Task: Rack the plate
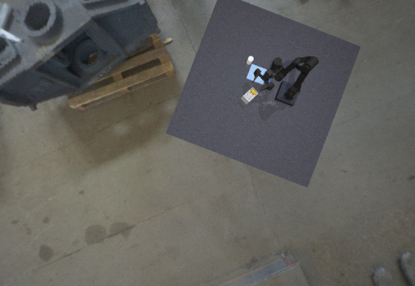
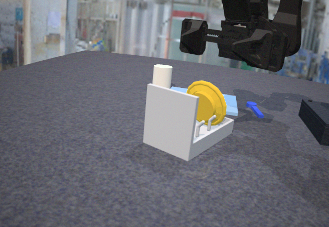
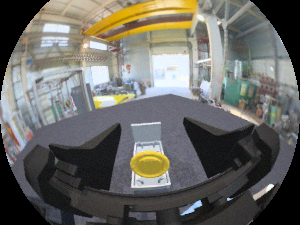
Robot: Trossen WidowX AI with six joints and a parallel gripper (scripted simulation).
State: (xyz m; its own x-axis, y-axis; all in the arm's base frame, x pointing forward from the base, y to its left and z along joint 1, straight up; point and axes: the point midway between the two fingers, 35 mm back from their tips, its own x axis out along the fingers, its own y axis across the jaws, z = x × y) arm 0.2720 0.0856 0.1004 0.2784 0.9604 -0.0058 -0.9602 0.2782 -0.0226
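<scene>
1. Dish rack [image 2: 170, 120]: white, smooth, boxy, with one tall flat end panel and a low tray bearing thin rounded rails. Landmark for all below.
2. Plate [image 2: 207, 103]: glossy yellow disc with a faceted rim and a raised centre ring. It stands on edge in the rack, leaning slightly, its lower rim down between the rails.
3. Table [image 2: 63, 160]: dark grey-violet with a grainy, speckled, carpet-like texture.
4. Behind the rack: a matte cream cylinder [image 2: 162, 75], upright, and a flat pale-blue slab [image 2: 230, 103] lying on the table.
5. Beyond the rack's open end: a small blue paddle-shaped piece [image 2: 255, 108], flat on the table.
6. Tool [image 2: 223, 39]: black, angular, hard-edged, with a toothed bar between its blocks. Spread wide and empty, above and behind the rack, well apart from the plate.
7. Wrist view: both dark fingers flank the rack and plate [image 3: 149, 163] far below.
</scene>
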